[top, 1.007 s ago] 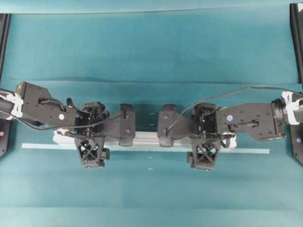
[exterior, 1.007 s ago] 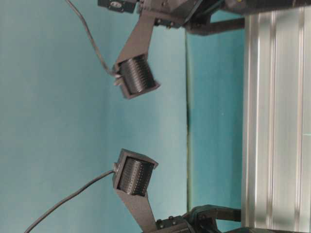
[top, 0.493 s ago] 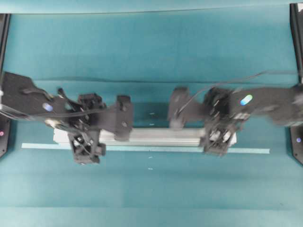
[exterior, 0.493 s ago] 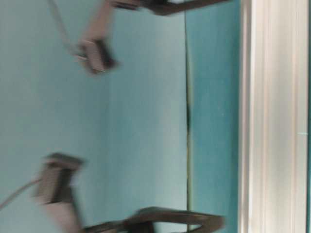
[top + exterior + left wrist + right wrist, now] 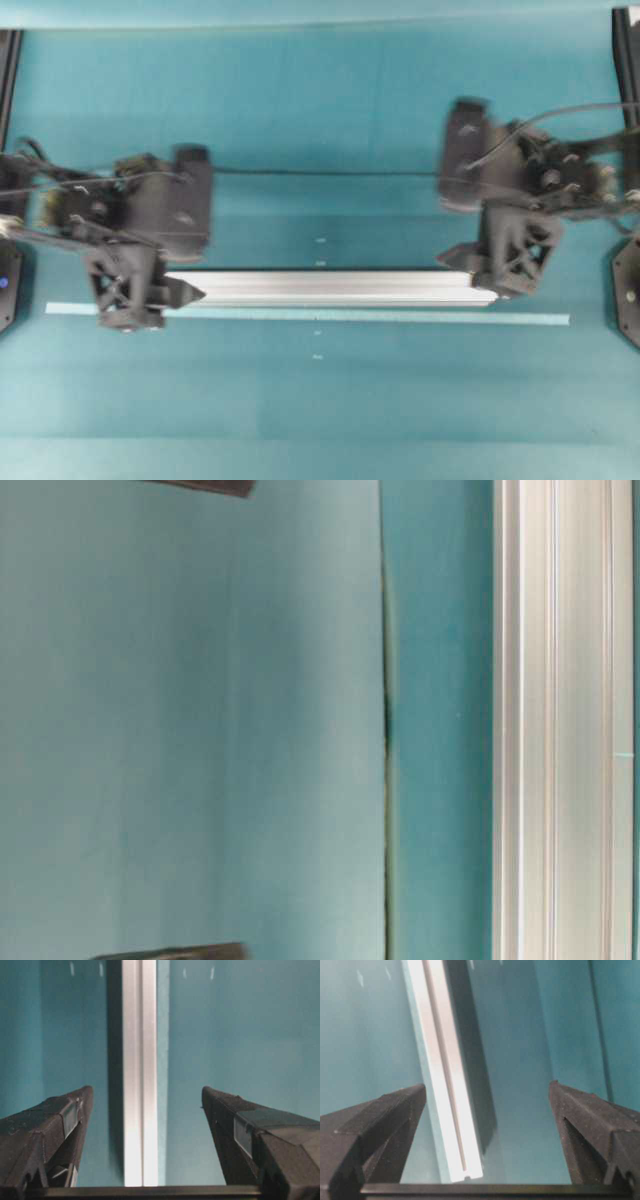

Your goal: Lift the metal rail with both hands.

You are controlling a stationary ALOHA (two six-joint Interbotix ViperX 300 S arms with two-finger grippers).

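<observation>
The metal rail (image 5: pixel 330 288) is a long silver grooved bar lying left to right across the teal table; in the table-level view the rail (image 5: pixel 560 720) fills the right side. My left gripper (image 5: pixel 185 262) hovers over its left end, which it hides. My right gripper (image 5: pixel 455 228) hovers at its right end. In the left wrist view my left gripper (image 5: pixel 147 1090) is open, and the rail (image 5: pixel 140 1060) runs between the fingers without touching them. My right gripper (image 5: pixel 487 1085) is open too, with the rail (image 5: pixel 445 1085) and its square end nearer the left finger (image 5: pixel 380 1120).
A thin pale tape strip (image 5: pixel 350 316) runs along the table just in front of the rail. Black frame posts (image 5: pixel 628 90) stand at the left and right edges. Black arm parts (image 5: pixel 200 485) barely show at the table-level view's top and bottom.
Both grippers have risen well up from the rail. The rail has stayed where it lay. Both grippers stayed open.
</observation>
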